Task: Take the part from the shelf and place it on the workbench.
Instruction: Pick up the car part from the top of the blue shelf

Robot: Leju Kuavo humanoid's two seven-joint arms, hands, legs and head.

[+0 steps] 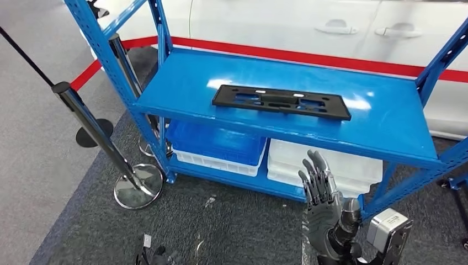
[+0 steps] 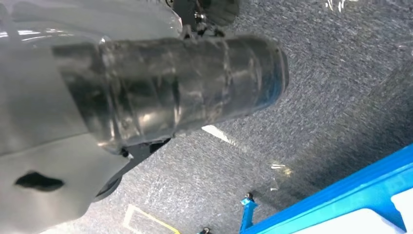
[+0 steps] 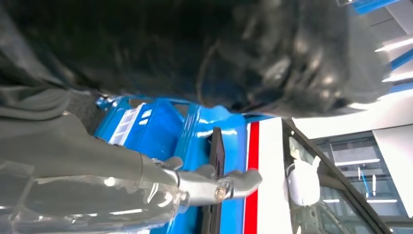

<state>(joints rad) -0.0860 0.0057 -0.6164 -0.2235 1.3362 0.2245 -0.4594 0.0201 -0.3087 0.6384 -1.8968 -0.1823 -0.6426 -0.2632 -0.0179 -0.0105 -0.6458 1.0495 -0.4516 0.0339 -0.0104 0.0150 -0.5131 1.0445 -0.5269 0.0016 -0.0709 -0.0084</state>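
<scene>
One black part point(image 1: 281, 102) lies flat on the blue shelf point(image 1: 381, 118), up and ahead of the right robot hand point(image 1: 320, 190), well apart from it. That raised hand holds nothing, fingers spread. The left robot hand's point(image 1: 157, 256) state I cannot tell.

Head view: high, looking forward and down at the blue shelf point(image 1: 287, 91) from near, grey carpet point(image 1: 232, 221) below, white car point(image 1: 287, 22) behind. Left wrist view: close behind the left hand point(image 2: 170, 87), faces down at the carpet point(image 2: 341, 87), catches a corner of the shelf point(image 2: 350, 200). Right wrist view: turned on its side, tight behind the right hand point(image 3: 204, 185), faces the shelf point(image 3: 160, 126) and car point(image 3: 272, 165). All three share the shelf; both wrist views blurry up close.
</scene>
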